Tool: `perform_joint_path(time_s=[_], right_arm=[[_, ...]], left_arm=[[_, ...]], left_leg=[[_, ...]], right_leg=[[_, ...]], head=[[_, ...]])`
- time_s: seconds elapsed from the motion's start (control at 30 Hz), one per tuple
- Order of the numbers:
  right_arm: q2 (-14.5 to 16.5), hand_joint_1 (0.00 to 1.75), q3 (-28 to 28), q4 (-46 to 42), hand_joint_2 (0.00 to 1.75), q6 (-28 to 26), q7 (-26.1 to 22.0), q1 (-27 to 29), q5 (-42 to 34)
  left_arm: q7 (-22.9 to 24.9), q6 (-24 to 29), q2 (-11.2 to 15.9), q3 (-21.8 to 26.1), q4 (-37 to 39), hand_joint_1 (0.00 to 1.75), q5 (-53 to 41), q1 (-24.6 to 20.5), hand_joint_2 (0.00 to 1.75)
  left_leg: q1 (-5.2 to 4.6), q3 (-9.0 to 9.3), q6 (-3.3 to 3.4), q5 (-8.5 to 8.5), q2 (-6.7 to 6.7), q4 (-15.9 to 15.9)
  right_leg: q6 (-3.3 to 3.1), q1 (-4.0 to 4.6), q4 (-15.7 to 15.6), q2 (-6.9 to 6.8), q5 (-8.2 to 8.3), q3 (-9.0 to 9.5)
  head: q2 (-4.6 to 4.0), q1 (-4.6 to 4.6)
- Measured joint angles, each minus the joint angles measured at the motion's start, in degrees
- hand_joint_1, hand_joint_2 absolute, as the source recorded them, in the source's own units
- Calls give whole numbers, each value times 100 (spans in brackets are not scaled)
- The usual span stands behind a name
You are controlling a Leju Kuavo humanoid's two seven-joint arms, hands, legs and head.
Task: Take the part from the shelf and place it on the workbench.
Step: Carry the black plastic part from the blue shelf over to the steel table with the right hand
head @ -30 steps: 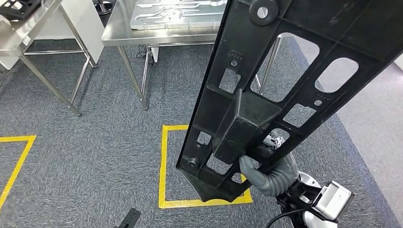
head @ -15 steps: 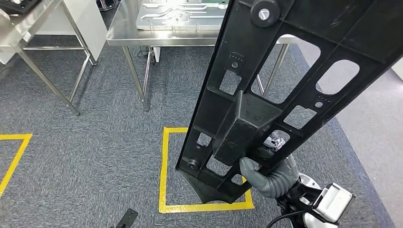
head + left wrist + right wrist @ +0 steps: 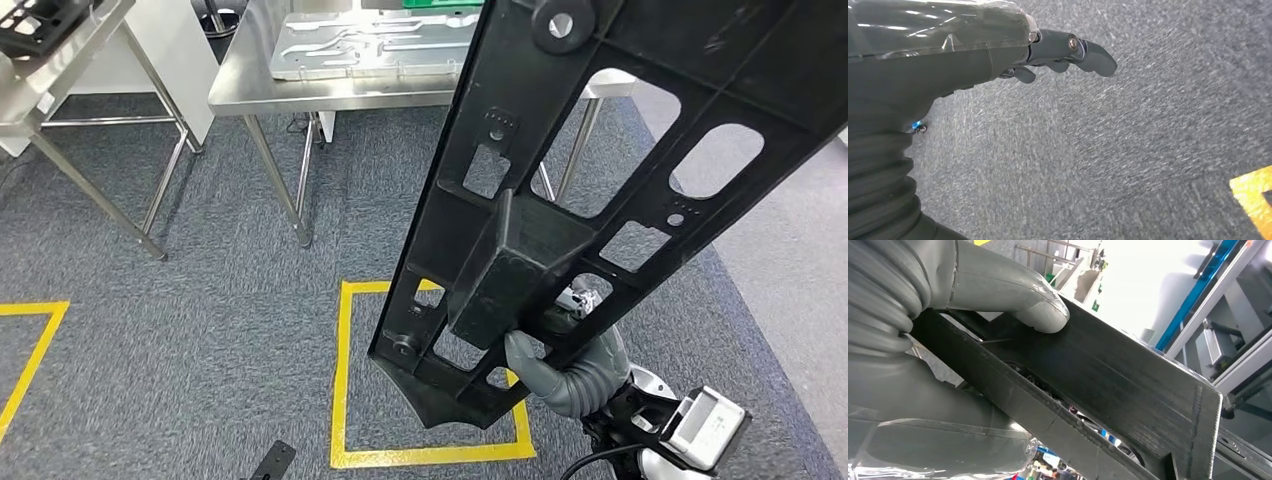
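A long black plastic part [image 3: 600, 190], flat and ribbed with many cut-out windows, rises steeply through the head view from low centre to the upper right corner. The robot's right hand [image 3: 545, 355] grips it near its lower end, beside a raised boxy block on the part; the right wrist view shows the grey thumb [image 3: 1018, 300] pressed flat on the part's dark face, with the hand wrapped around an edge rib. The left hand [image 3: 1058, 52] hangs over grey carpet [image 3: 200, 300] with nothing in it, its dark fingers slightly curled and apart. Below the part, a square of yellow tape [image 3: 340, 380] marks the floor. Ahead stands a steel worktop [image 3: 250, 80] on thin legs, and a pale metal plate [image 3: 370, 45] lies on it near its front edge. A second steel table [image 3: 60, 70] sits at the far left. The part appears to be off the shelf and in carriage, so the carrying step looks to be in hand, with the placing not yet done. The next move likely calls for closing on the worktop, lowering the tall part toward level, and setting it down on bare steel without striking the front edge or the plate.
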Motion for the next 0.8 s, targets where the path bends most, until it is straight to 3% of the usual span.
perform_joint_path(time_s=[0.07, 0.1, 0.17, 0.23, 0.3, 0.37, 0.43, 0.47, 0.53, 0.57, 0.6, 0.73, 0.8], right_arm=[[0, 168, 0, -1, 175, -2, -1, 0, -1], [1, 168, 0, -1, 175, -2, -2, 1, -1], [0, 168, -1, -3, 175, -4, -3, 5, -2], [-2, 168, -1, -12, 175, -7, -3, 7, -3], [-2, 168, -2, -20, 175, -7, -8, -3, -5], [-3, 168, -4, -18, 175, -7, -10, 5, -8], [-6, 168, -7, -16, 175, -8, -9, 24, -8], [-8, 168, -7, -16, 175, -8, -9, 28, -8], [-9, 168, -7, -16, 175, -8, -9, 29, -8], [-10, 168, -8, -15, 175, -8, -9, 30, -8], [-11, 168, -9, -13, 175, -8, -9, 30, -8], [-10, 168, -13, -26, 175, -8, -7, 38, -10], [-8, 168, -14, -42, 175, -8, -8, 30, -12]], left_arm=[[0, 2, 7, 0, 0, 0, -7, -1, 175], [0, 2, 11, 0, 0, 0, -9, -5, 175], [-1, 4, 17, 0, 0, 0, -10, -11, 175], [-1, 5, 17, 0, 0, 0, -10, -9, 175], [-1, 5, 17, 1, 0, 0, -11, -14, 175], [-1, 5, 18, 1, 0, 0, -11, -19, 175], [0, 4, 16, 1, 0, 0, -11, -4, 175], [0, 3, 15, 2, 0, 0, -11, 5, 175], [0, 3, 11, 2, 0, 0, -11, 13, 175], [-1, 3, 9, 2, 0, 0, -11, 12, 175], [-1, 4, 9, 2, 0, 0, -11, 9, 175], [-2, 3, 7, 2, 0, 0, -11, -2, 175], [-3, 2, 7, 1, 0, 0, -14, -27, 175]], left_leg=[[-34, 260, 80, 404, 6, -726], [-58, 354, 120, 468, 13, -952], [-95, 434, 189, 423, 16, -1134], [-72, 539, 247, 401, 1, -1225], [-42, 673, 302, 367, -7, -1279], [-39, 748, 331, 301, -8, -1287], [-38, 835, 324, 215, -11, -1287], [-34, 896, 311, 165, -14, -1287], [-20, 1040, 268, 50, -18, -1286], [-18, 1109, 236, -7, -19, -1282], [-18, 1147, 198, -57, -20, -1287], [-21, 1244, 39, -154, -5, -1233], [-4, 1076, -2, -215, 1, -854]], right_leg=[[39, 2, -9, 6, -105, 127], [70, 0, -24, 8, -141, 161], [150, 0, -24, 8, -136, 208], [215, -6, 51, -1, -118, 242], [255, -14, 416, -3, -245, 78], [291, -25, 1067, -3, -499, -359], [330, -39, 1449, -4, -610, -761], [345, -49, 1374, -5, -502, -835], [351, -70, 734, -11, 33, -720], [344, -65, 409, -15, 243, -638], [309, -52, 193, -22, 345, -579], [120, -25, 64, -6, 347, -478], [52, -38, 43, -5, 291, -374]], head=[[0, 1], [0, 1], [0, 0], [0, 1], [0, 5], [0, 8], [0, 7], [0, 7], [0, 8], [0, 8], [0, 9], [0, 11], [0, 10]])
